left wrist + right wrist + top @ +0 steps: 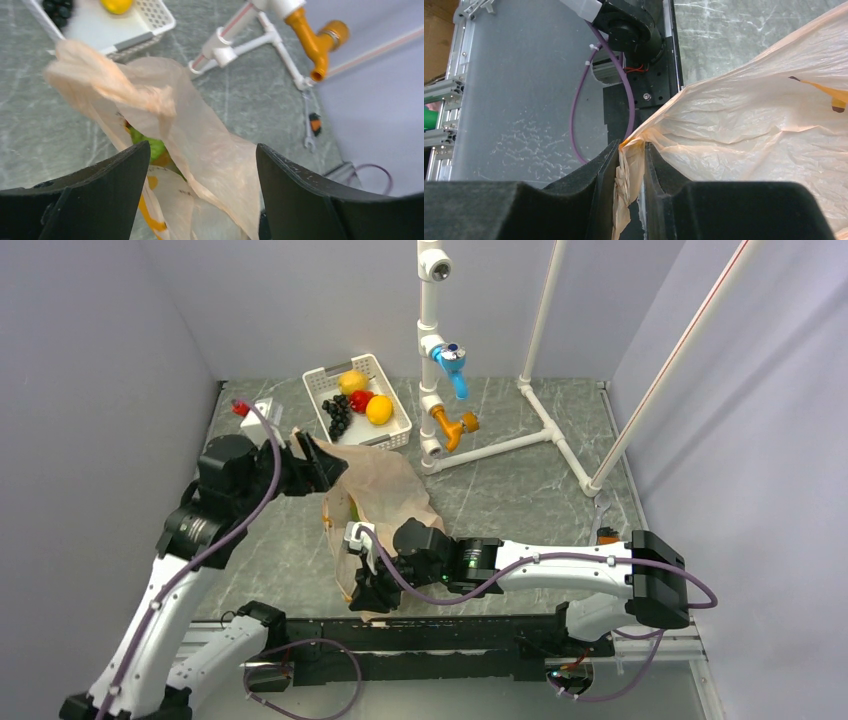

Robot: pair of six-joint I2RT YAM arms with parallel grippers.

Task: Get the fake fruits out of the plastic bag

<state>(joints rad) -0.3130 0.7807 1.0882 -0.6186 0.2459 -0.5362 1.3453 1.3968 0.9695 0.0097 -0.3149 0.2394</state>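
Note:
The peach-orange plastic bag (385,502) lies crumpled mid-table. My right gripper (364,585) is shut on its near edge; in the right wrist view a bunched fold of the bag (744,125) is pinched between the fingers of that gripper (631,150). My left gripper (322,464) stands open at the bag's far end. In the left wrist view the bag (215,145) runs loose between the wide-apart fingers of that gripper (202,162). A green fruit (150,146) shows inside the bag's mouth. A red bell pepper (361,400) lies in the basket. Other fruits in the bag are hidden.
A white basket (398,428) behind the bag also holds black grapes (337,413), a lemon (352,380) and an orange fruit (379,410). A white pipe frame (545,420) with blue and orange valves stands at the back. A small wrench (309,132) lies at the right.

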